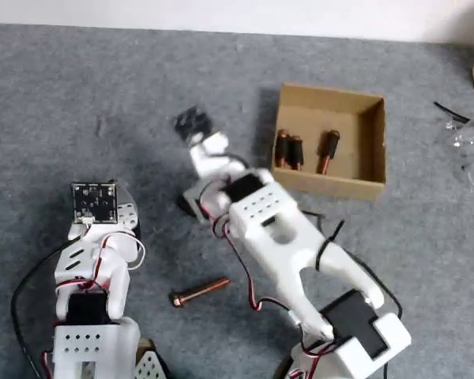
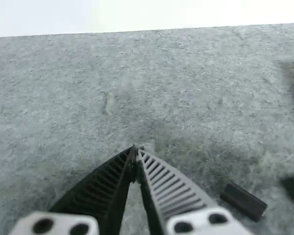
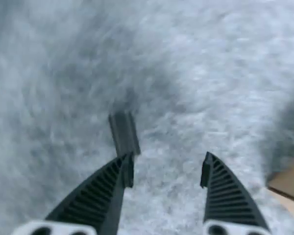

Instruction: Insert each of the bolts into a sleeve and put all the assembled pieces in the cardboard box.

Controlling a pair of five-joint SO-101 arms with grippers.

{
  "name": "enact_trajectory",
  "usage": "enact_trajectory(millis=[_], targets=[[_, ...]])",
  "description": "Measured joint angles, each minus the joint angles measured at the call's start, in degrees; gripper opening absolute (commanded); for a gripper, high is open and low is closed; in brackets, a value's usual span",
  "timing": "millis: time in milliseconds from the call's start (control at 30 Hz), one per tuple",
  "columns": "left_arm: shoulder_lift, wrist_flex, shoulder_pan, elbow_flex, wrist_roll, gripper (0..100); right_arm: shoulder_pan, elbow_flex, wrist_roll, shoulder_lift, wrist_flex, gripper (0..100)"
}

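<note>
Bolt (image 1: 199, 290) lies loose on the grey worktop (image 1: 79, 95), between the two arms and well apart from the cardboard box (image 1: 332, 185), where three assembled pieces (image 1: 289, 150) sit. Right end effector (image 3: 167, 164) is spread wide with nothing in it, and the sleeve (image 3: 123, 131) lies just beyond one fingertip, not between the two. There's the danger: close now and that finger likely shoves the round sleeve aside, or pinches its end so it pops free. Left end effector (image 2: 136, 152) is clenched tip to tip on nothing, so no help is at hand for the bolt. The high view gives the bolt and the box. The right wrist view gives the sleeve's offset. The left wrist view offers a dark sleeve (image 2: 242, 200) beside its fingers; the same one or another, I cannot tell.
</note>
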Motion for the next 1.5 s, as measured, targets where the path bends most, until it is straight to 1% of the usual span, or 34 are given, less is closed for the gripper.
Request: enact_trajectory(millis=[67,200,500,767,867,933,1000,1267,1433,1500], targets=[[0.0,0.0,0.0,0.0,0.1,1,-0.3,-0.1,2.5,3.2,-0.8,19.5],[0.0,0.0,0.0,0.0,0.1,1,-1.8,-4.3,3.6,10.0,-0.7,19.5],[0.0,0.0,0.0,0.0,0.1,1,-3.5,-21.2,4.2,25.5,6.7,19.5],[0.0,0.0,0.0,0.0,0.1,1,-3.5,-32.0,4.2,32.8,15.1,19.5],[0.0,0.0,0.0,0.0,0.1,1,-3.5,-34.3,4.2,34.5,16.9,17.1],[0.0,0.0,0.0,0.0,0.1,1,-3.5,-34.7,4.2,35.3,17.0,10.1],[0.0,0.0,0.0,0.0,0.1,1,-3.2,-35.1,4.2,36.4,17.0,0.9],[0.0,0.0,0.0,0.0,0.1,1,-0.4,-36.3,4.0,37.5,18.3,0.5],[0.0,-0.4,0.0,0.0,0.1,1,1.2,-34.5,4.2,31.9,18.7,0.5],[0.0,-0.9,0.0,0.0,0.1,1,1.7,-31.0,4.2,28.2,19.5,0.5]])
